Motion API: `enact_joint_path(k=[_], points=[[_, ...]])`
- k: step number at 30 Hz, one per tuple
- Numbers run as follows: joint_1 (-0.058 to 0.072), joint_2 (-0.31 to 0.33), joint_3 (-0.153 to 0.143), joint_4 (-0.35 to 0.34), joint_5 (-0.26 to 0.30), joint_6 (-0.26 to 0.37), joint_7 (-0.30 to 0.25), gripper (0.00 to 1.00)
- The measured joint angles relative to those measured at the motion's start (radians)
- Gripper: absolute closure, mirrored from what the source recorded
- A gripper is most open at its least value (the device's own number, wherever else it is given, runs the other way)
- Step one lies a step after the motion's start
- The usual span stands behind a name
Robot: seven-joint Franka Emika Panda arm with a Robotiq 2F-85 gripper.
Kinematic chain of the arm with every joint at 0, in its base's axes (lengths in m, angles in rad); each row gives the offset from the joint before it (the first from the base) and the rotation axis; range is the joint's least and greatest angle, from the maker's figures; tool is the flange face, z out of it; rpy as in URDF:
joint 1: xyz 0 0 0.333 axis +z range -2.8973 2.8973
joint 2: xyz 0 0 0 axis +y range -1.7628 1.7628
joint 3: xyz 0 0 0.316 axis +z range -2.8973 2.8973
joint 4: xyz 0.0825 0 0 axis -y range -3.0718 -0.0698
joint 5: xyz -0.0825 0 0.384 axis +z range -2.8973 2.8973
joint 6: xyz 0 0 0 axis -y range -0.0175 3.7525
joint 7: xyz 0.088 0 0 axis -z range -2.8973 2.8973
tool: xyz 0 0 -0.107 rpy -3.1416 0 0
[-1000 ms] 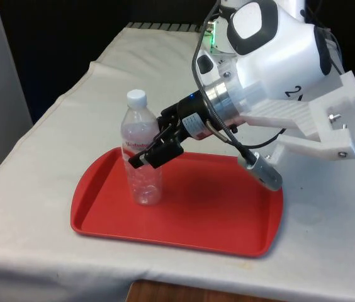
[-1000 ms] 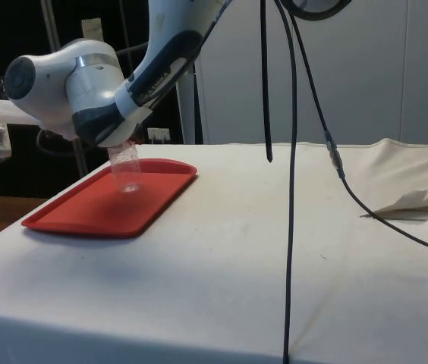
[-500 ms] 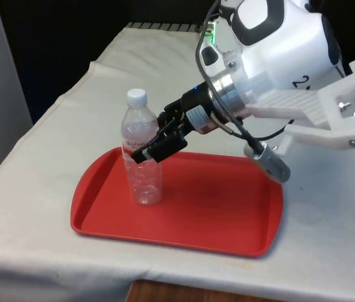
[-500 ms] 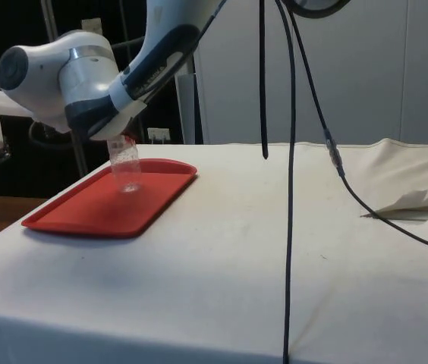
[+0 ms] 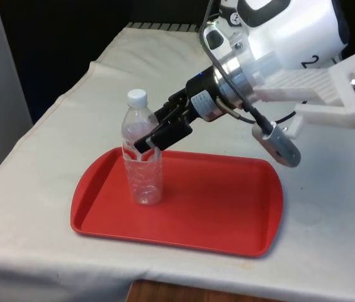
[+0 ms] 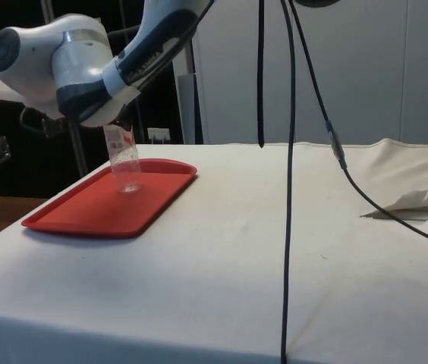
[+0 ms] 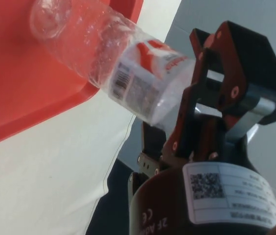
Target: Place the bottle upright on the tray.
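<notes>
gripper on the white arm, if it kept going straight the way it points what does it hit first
Most likely the clear plastic bottle standing upright on the red tray: the black gripper points at its upper body, close by. Depth between them is unclear.

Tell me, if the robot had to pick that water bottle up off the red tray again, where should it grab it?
Probably around the labelled upper body of the bottle, coming in level from the front view's right, where the gripper sits now. The bottle stands upright on the tray, so its round sides are free, and a sideways grip keeps it vertical. The white cap looks too narrow for a steady hold.
</notes>
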Motion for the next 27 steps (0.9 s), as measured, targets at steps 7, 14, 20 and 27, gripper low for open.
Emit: enact_joint_path(k=[7, 14, 20, 27], points=[[0.001, -0.018, 0.01, 0.0, 0.0, -0.024, -0.012, 0.0], [0.0, -0.037, 0.017, 0.0, 0.0, -0.044, -0.038, 0.0], [-0.001, -0.058, 0.025, -0.002, 0.0, -0.061, -0.067, 0.0], [-0.001, -0.078, 0.03, -0.007, 0.0, -0.073, -0.088, 0.0]])
